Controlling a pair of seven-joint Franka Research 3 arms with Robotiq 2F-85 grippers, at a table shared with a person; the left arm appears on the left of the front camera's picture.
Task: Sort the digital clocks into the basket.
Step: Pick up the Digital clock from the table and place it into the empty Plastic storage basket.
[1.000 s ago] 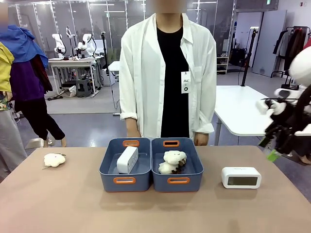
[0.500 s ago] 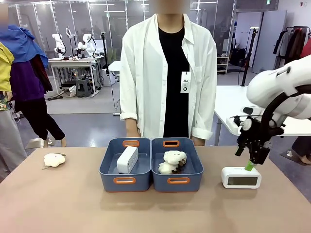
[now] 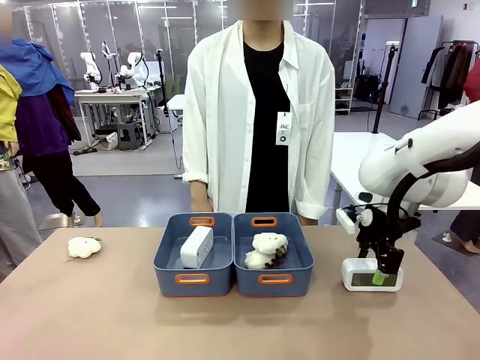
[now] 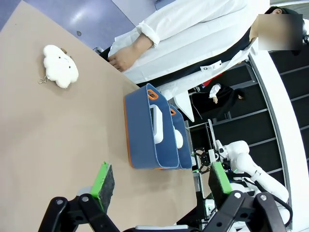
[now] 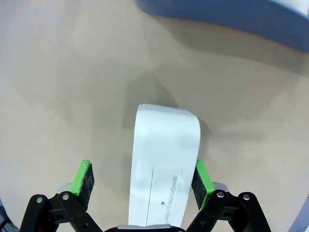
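One digital clock [image 3: 358, 274] lies on the table at the right, display facing me. My right gripper [image 3: 381, 274] has come down over it and stands open, one finger on each side. In the right wrist view the clock [image 5: 164, 159] sits between the green pads [image 5: 82, 178]; the right pad is close against it and a gap remains at the left. The second clock [image 3: 196, 247] leans inside the left blue basket [image 3: 169, 283]. My left gripper [image 4: 161, 180] hovers open over bare table, holding nothing, with the basket [image 4: 142, 130] farther off.
The twin blue bin [image 3: 300, 279] beside the basket holds cream plush toys [image 3: 266, 250]. Another plush toy [image 3: 84, 247] lies on the table at the far left. A person in a white shirt [image 3: 259, 112] stands at the far edge, hands down.
My right arm has swung in from the right and lowered its open gripper from above the clock down around it. The clocks, the bins and the plush toys have not moved.
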